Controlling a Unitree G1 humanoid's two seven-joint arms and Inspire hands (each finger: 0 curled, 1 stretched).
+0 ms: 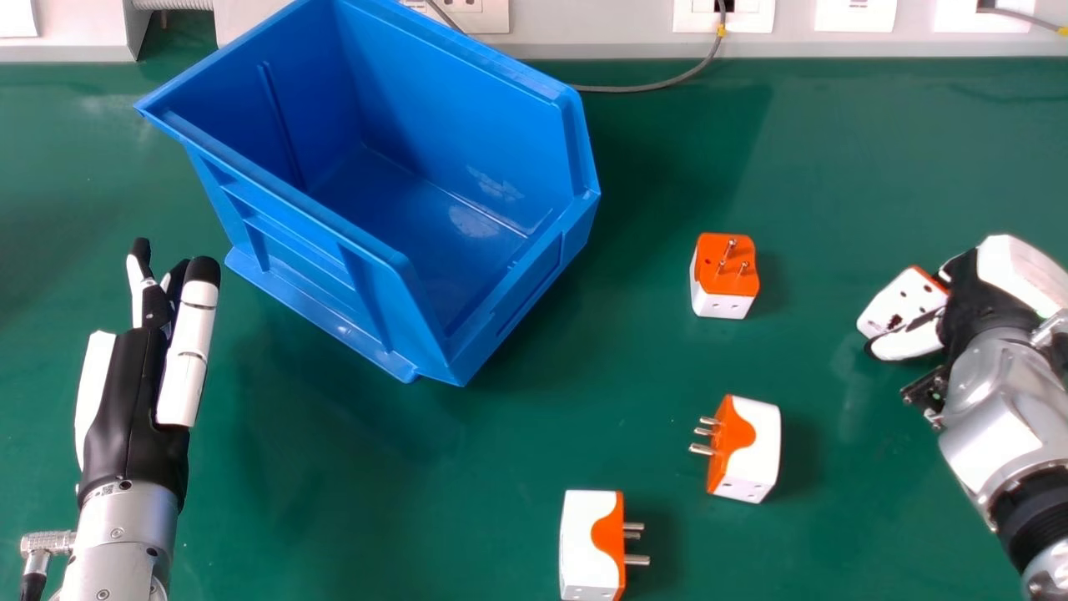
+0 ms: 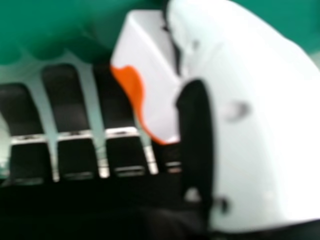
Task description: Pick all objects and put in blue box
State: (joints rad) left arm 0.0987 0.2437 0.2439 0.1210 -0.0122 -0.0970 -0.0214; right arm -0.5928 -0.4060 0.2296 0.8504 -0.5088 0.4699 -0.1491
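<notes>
My right hand (image 1: 993, 284) is at the right of the head view, its thumb and fingers around an orange and white plug adapter (image 1: 899, 309). In the right hand view the adapter (image 2: 155, 75) sits between the thumb and the curled fingers of the right hand (image 2: 117, 105). Three more adapters lie on the green table: one (image 1: 724, 275) with its prongs up, one (image 1: 747, 449) with prongs pointing left, and one (image 1: 591, 544) near the front edge with prongs pointing right. The blue box (image 1: 334, 242) holds nothing visible. At the left, my left hand (image 1: 129, 392) rests with straight fingers.
The green table (image 1: 350, 492) spreads around the box and adapters. Wall sockets (image 1: 855, 14) line the back, and a grey cable (image 1: 659, 85) runs behind the box at the table's rear edge.
</notes>
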